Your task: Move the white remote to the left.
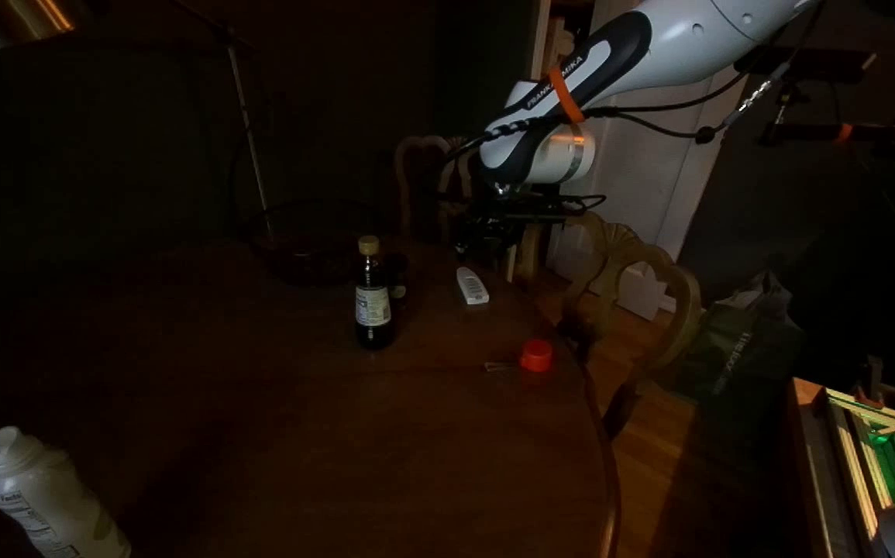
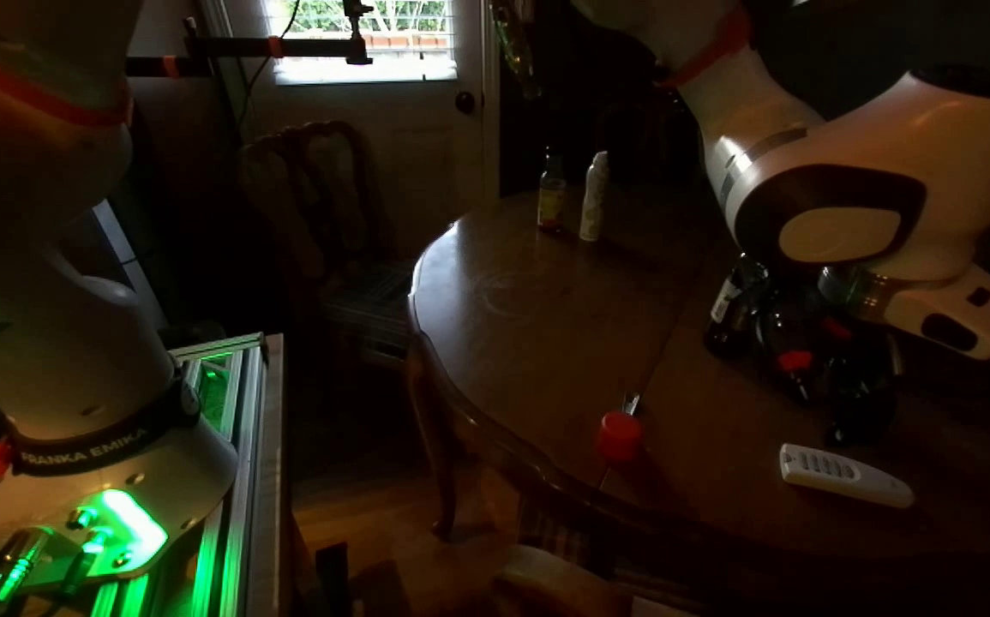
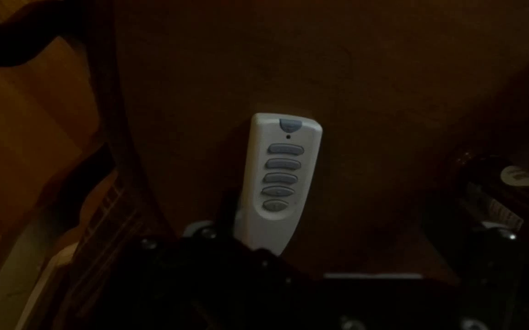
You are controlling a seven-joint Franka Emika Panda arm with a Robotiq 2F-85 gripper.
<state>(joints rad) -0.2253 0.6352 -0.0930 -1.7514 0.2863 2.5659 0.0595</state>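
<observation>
The white remote (image 1: 472, 286) lies flat on the dark wooden table, near its edge, in both exterior views (image 2: 844, 476). Its grey button rows face up in the wrist view (image 3: 287, 178), where its lower end is hidden behind the gripper. My gripper (image 1: 484, 249) is above the table near the remote; it also shows in an exterior view (image 2: 822, 416), dark and hard to make out. In the wrist view the gripper (image 3: 337, 233) is open, with its fingers wide apart. The fingers are higher than the remote, and nothing is held.
A dark bottle (image 1: 373, 306) stands near the gripper, with another dark bottle (image 1: 398, 277) behind it. A red object (image 2: 621, 437) and a small metal clip (image 2: 630, 403) lie near the table edge. A white bottle (image 1: 52, 496) stands farther off. Chairs (image 1: 633, 256) stand by the edge.
</observation>
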